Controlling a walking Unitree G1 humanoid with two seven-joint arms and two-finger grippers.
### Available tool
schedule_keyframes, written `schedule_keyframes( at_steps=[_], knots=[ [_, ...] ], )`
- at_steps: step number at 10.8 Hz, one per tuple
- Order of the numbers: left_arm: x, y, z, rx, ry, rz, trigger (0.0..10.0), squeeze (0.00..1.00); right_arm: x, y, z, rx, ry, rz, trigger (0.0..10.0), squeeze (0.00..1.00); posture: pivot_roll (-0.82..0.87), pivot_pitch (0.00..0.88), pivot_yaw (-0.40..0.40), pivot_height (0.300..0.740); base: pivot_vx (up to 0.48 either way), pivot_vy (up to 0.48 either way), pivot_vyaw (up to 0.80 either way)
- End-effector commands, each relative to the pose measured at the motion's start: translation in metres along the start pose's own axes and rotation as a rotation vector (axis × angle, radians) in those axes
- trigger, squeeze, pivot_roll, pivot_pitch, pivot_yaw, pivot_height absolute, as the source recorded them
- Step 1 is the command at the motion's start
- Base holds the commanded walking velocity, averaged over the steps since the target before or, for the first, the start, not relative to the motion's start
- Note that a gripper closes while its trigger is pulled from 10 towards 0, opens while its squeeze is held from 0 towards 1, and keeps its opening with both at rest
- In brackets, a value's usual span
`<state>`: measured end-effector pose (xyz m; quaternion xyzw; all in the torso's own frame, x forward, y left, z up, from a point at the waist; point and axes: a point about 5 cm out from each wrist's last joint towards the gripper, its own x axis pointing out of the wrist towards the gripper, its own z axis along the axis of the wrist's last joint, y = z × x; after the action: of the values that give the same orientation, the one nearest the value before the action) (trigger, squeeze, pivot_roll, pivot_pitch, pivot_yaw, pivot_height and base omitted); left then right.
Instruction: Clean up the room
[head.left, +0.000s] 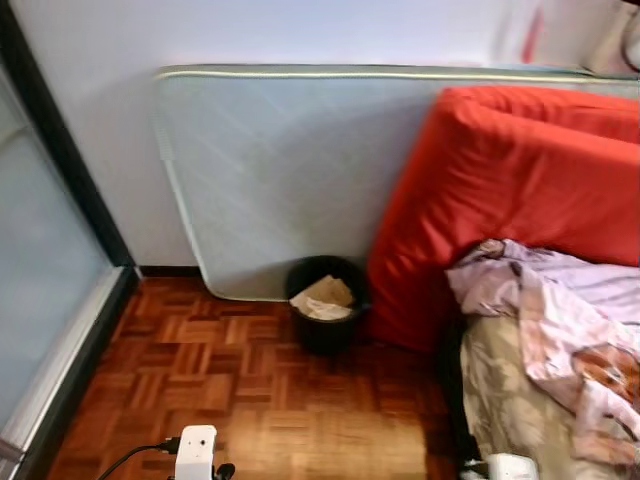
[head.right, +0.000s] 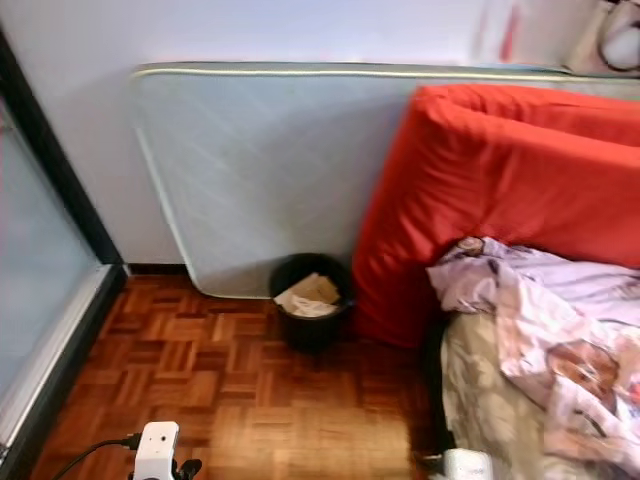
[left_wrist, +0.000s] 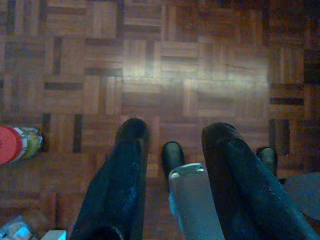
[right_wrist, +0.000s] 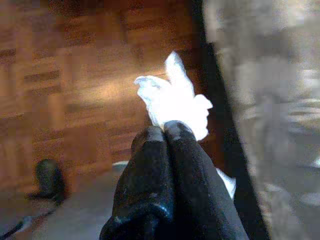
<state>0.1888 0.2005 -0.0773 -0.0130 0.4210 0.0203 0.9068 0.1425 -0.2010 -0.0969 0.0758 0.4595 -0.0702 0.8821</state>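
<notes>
A pale mattress (head.left: 270, 180) leans on the wall well ahead of the left gripper (left_wrist: 175, 131); a red-covered mattress (head.left: 520, 200) leans beside it; rumpled bedding (head.left: 550, 340) lies just beside the right gripper (right_wrist: 164, 131); parquet floor (left_wrist: 200, 75) spreads below both.

Black bin (head.left: 325, 318); red cover (head.left: 520, 190); pale blue-grey mattress (head.left: 280, 170); reddish-brown parquet floor (head.left: 240, 400); white tissue (right_wrist: 172, 102)
</notes>
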Motion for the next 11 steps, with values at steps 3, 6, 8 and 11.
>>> schedule_keyframes(
  at_steps=[3,6,8,11],
  knots=[
    [-0.002,-0.006,-0.014,-0.023,0.051,-0.004,10.0,0.00,0.003,0.013,0.004,-0.046,-0.004,0.014,10.0,0.00,0.01,0.000,-0.012,0.740,0.182,0.000,0.00],
    [-0.002,-0.010,-0.015,-0.022,0.058,-0.005,10.0,0.00,0.001,-0.006,0.010,-0.047,-0.016,-0.003,10.0,0.00,0.01,0.000,-0.015,0.740,0.296,0.000,0.66],
    [-0.001,-0.008,-0.013,-0.022,0.056,-0.003,10.0,0.00,0.001,-0.007,0.010,-0.036,-0.017,-0.003,10.0,0.00,0.01,0.000,-0.016,0.740,0.296,0.000,0.00],
    [-0.001,-0.004,-0.009,-0.020,0.046,0.000,10.0,0.00,-0.001,-0.012,0.005,-0.026,-0.008,-0.003,10.0,0.00,0.01,0.000,-0.012,0.740,0.296,0.000,0.00]
  ],
)
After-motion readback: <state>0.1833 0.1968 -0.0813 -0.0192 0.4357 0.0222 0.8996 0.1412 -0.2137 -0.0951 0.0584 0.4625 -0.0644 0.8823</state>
